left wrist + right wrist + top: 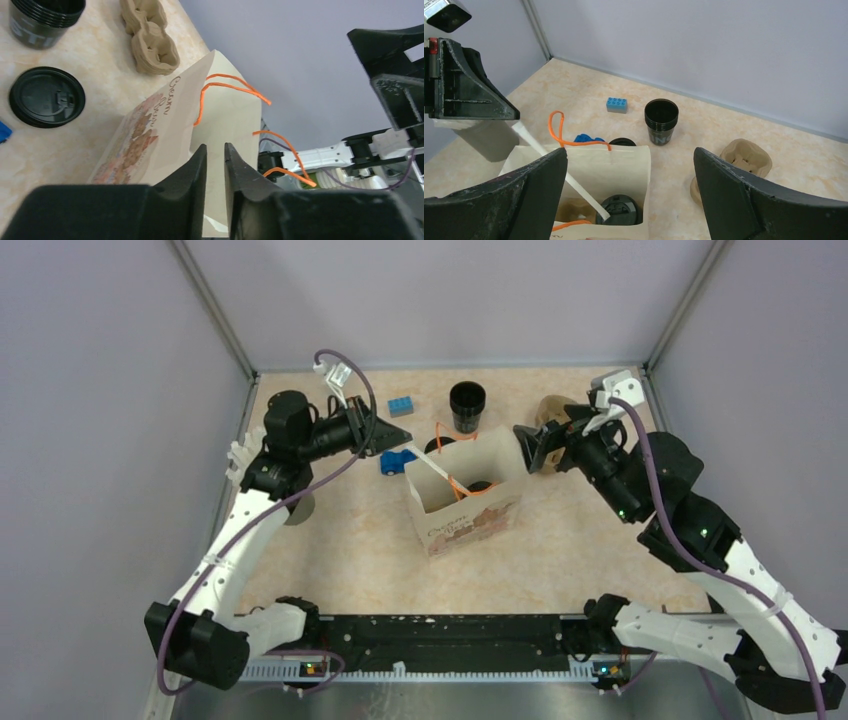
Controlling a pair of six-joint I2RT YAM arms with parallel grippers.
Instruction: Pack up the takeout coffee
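A cream paper bag (470, 515) with orange handles stands open mid-table. Inside it sits the takeout coffee (620, 209), a black cup with its lid on, beside a brown pulp insert. A white straw (554, 167) slants from my left gripper (400, 440) down onto that lid. The left gripper's (215, 146) jaws stand a narrow gap apart, with the bag (165, 130) showing between the tips. My right gripper (630, 150) hangs wide open over the bag's right end, holding nothing. A black ridged cup (467, 405) stands open at the back, and a loose black lid (46, 97) lies behind the bag.
A blue brick (401, 406) lies left of the ridged cup, and a blue toy car sits under the left gripper. A brown pulp cup carrier (744, 157) rests at the back right near the wall. Grey walls close in the table on three sides.
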